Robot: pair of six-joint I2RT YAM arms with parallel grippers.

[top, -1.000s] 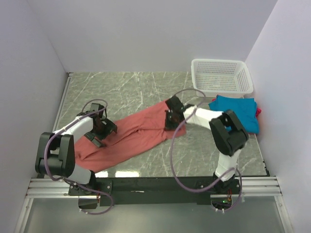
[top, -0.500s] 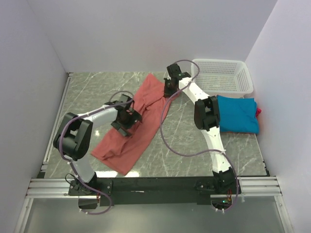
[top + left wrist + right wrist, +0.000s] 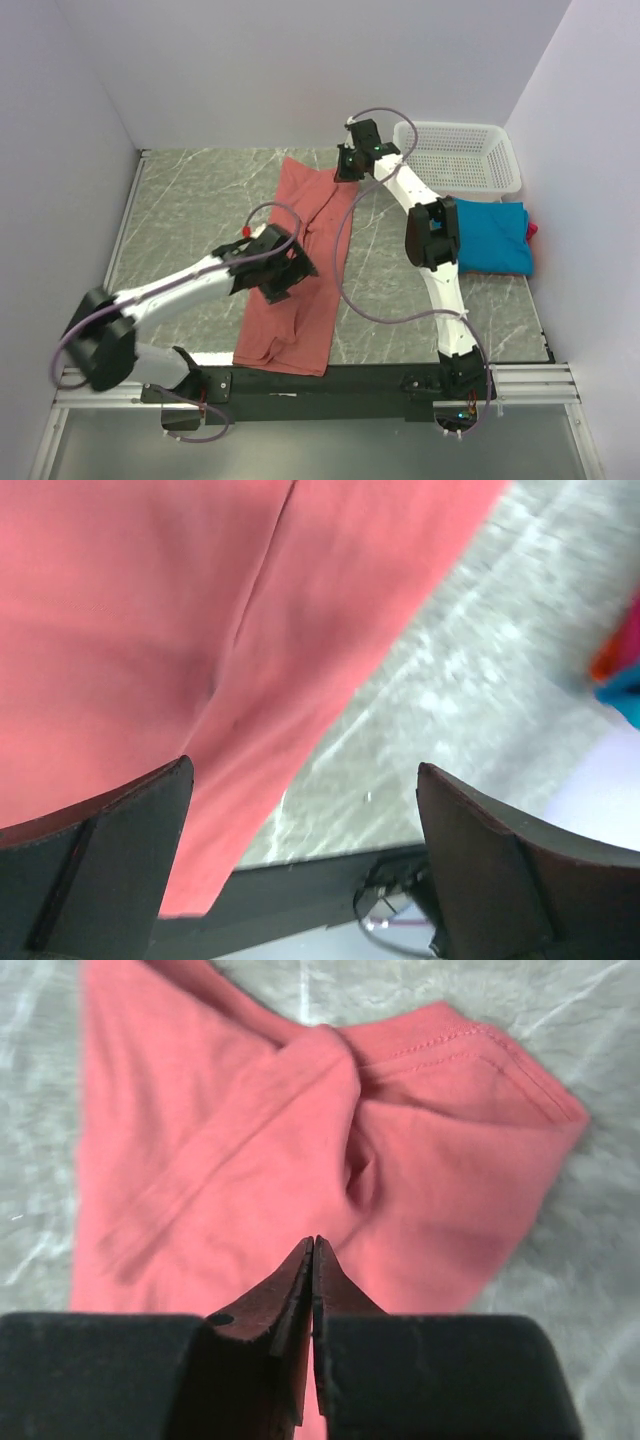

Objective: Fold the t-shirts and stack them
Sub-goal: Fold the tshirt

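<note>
The salmon-red t-shirt [image 3: 300, 270] lies in a long strip from the far middle of the table to its near edge. My left gripper [image 3: 280, 265] hovers over the shirt's middle. In the left wrist view its jaws [image 3: 305, 772] stand wide open and empty, with the shirt [image 3: 150, 610] under them. My right gripper [image 3: 350, 165] is at the shirt's far right corner. In the right wrist view [image 3: 313, 1242] it is shut, and a crease in the shirt [image 3: 220, 1160] runs to its tip. The folded teal-blue t-shirt [image 3: 490, 235] lies at the right, with a sliver of the magenta one [image 3: 531, 229] beside it.
A white mesh basket [image 3: 455, 155] stands at the far right corner, just behind the teal shirt. The marble tabletop [image 3: 190, 200] is walled on the left, back and right. A black rail [image 3: 330, 380] runs along the near edge, where the shirt's hem reaches.
The left gripper has swung right, and the shirt's near end has swung with it from the left to the near edge. The right gripper carried the other end to the far side.
</note>
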